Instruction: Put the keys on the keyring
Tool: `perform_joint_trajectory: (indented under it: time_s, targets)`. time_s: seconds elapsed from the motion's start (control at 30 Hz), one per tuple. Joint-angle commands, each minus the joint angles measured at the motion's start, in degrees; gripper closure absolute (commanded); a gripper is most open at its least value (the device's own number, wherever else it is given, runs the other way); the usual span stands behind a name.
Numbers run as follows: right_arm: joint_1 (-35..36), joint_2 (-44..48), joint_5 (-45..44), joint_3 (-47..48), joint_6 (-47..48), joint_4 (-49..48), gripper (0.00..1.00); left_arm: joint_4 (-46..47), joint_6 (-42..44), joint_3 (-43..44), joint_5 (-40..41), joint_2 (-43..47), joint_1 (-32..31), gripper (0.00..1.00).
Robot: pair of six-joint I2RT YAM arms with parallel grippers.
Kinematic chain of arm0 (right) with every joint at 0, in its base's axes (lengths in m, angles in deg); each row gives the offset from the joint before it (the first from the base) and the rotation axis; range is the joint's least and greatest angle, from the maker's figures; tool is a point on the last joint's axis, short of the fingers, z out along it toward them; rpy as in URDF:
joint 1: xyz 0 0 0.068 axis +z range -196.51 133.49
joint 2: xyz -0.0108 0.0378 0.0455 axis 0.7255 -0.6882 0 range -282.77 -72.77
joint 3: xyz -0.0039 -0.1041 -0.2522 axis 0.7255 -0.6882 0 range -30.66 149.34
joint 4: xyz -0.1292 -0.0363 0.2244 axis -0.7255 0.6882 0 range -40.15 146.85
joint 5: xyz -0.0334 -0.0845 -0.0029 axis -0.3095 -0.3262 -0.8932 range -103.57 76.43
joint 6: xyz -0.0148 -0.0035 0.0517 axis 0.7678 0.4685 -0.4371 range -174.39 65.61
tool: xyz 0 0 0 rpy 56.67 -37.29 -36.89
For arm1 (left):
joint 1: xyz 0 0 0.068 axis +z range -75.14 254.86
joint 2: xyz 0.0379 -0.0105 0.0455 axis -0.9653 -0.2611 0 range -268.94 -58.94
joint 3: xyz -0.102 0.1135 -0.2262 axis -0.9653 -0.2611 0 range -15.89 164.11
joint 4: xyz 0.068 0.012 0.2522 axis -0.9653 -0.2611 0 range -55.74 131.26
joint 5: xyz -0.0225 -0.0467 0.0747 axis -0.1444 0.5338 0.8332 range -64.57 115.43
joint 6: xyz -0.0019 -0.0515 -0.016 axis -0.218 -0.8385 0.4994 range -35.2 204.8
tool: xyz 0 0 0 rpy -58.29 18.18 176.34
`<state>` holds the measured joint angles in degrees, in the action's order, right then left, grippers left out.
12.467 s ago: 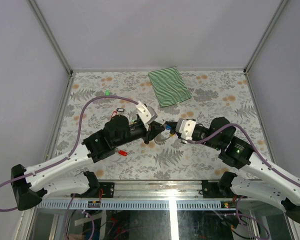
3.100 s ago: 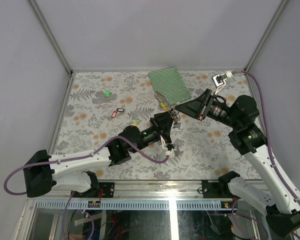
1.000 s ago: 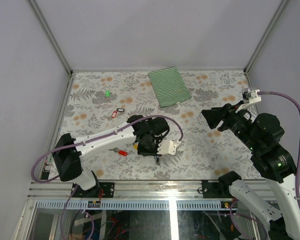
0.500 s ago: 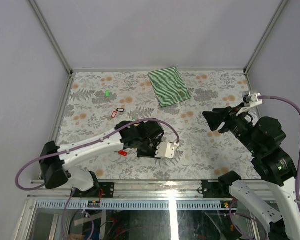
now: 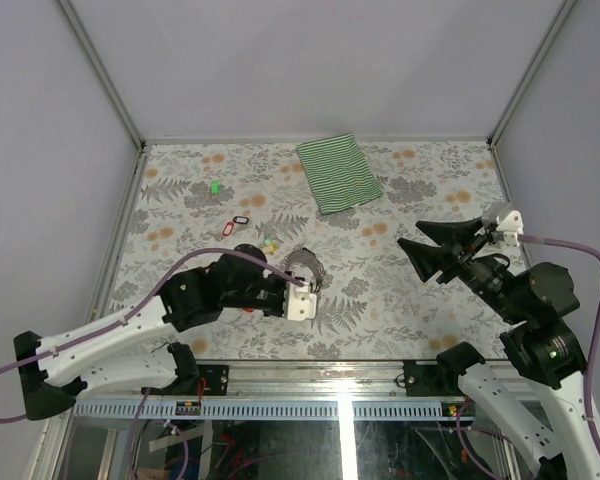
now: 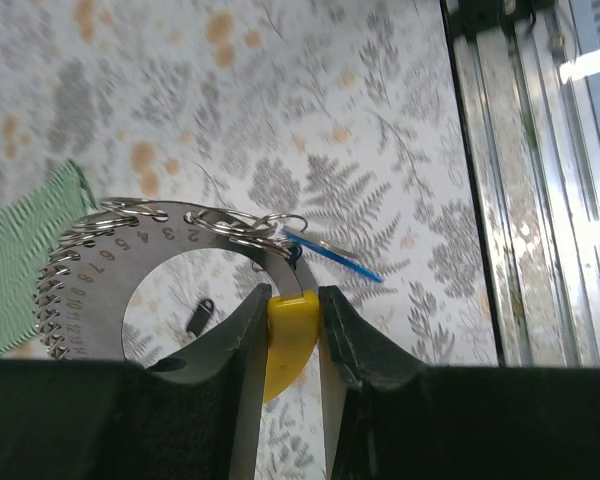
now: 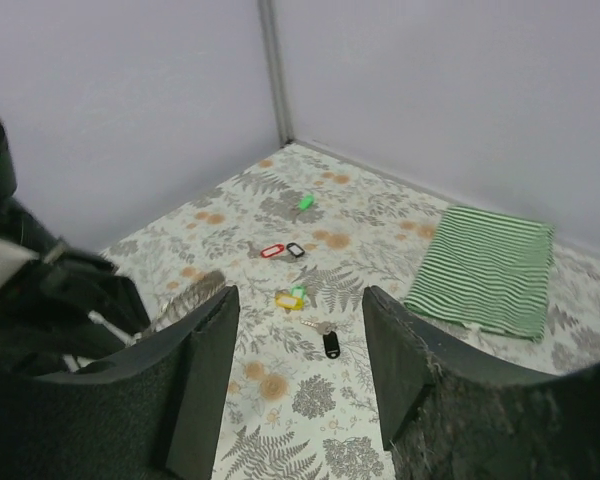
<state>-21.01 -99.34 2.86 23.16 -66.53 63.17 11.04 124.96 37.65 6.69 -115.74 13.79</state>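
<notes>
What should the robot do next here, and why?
Probably lower the right gripper, open and empty, toward the loose black-tagged key. The left gripper pinches the yellow tag at the keyring, so the ring looks ready.

The table (image 5: 400,300) shows a pattern of grey ferns and orange flowers. Plain pale lilac walls (image 5: 310,60) stand around it, with metal posts (image 5: 102,70) in the corners. The light is even.

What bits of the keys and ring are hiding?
- Left wrist view: lower end of the yellow tag and of the keyring, behind the left end effector.
- Top view: yellow tag, under that end effector.
- Right wrist view: keyring, a grey blur partly behind the left arm.
- Top view: loose keys, blades too small.
</notes>
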Motion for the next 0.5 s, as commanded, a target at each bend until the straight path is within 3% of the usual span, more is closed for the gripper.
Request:
perform_joint_trajectory:
  time_s: [0.0, 0.2, 0.47]
  targets:
    - [-0.1, -1.6, 12.0, 1.7, 7.4, -3.8, 0.40, 19.2, -3.7, -3.7, -3.5, 5.0, -0.3, 1.00]
    - [-0.1, -2.7, 19.9, -0.3, 8.8, -8.8, 0.39, 29.1, -10.5, -6.3, -4.5, 6.7, -0.4, 1.00]
    - [-0.1, 2.6, 23.8, -14.6, 9.5, -34.5, 0.49, 38.9, -18.4, -8.3, -6.7, 7.3, -0.5, 1.00]
